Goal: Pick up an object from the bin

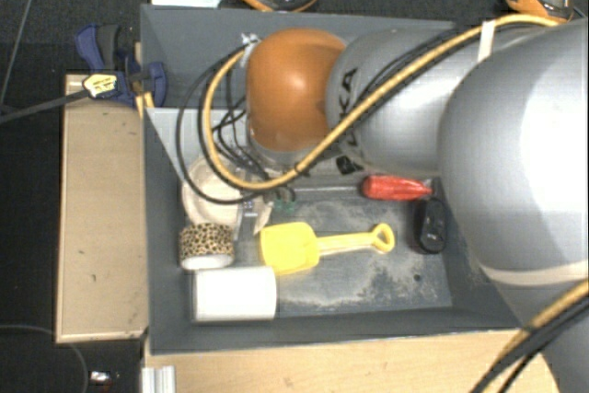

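You find the gripper (250, 214) low in the left part of the bin (386, 294), under the orange wrist cover (290, 87); it sits between the leopard-print tape roll (206, 243) and the blade of the yellow toy shovel (287, 248); I judge this is the approach to a grasp, with nothing lifted yet; you cannot tell how the jaws stand, wide or narrow; the next move asks you to close on one thing alone, clear of the white cylinder (235, 294).

Silver arm (515, 161), orange cover (290, 87), yellow cable (460, 37).
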Robot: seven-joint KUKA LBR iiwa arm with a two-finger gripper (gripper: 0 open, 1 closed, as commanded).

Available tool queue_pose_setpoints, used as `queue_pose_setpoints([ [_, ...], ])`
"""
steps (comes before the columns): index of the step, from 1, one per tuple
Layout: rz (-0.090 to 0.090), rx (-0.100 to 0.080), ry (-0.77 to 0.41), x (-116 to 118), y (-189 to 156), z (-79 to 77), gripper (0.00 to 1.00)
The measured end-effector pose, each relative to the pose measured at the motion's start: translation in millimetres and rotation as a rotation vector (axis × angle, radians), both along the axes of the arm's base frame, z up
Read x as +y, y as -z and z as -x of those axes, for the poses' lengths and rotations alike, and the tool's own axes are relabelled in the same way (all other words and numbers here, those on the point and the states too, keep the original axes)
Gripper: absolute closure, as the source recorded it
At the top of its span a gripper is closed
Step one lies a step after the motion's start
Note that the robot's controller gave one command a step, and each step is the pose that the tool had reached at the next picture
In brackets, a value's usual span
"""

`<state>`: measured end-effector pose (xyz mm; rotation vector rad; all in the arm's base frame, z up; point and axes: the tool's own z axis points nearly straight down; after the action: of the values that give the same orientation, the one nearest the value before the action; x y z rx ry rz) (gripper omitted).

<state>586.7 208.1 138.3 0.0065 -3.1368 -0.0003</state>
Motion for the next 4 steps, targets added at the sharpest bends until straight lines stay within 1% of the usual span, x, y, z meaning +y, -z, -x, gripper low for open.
queue_pose_setpoints([
  [1, -0.001, -0.007, 0.008, -1.2, -5.0, -2.0, 0.0],
  [2, 0.028, -0.006, 0.278, -3.5, 63.6, 19.5, 0.0],
  [3, 0.003, -0.022, 0.093, 22.4, 7.9, 12.7, 0.0],
  [4, 0.036, -0.007, 0.275, -8.3, 62.7, 18.1, 0.0],
])
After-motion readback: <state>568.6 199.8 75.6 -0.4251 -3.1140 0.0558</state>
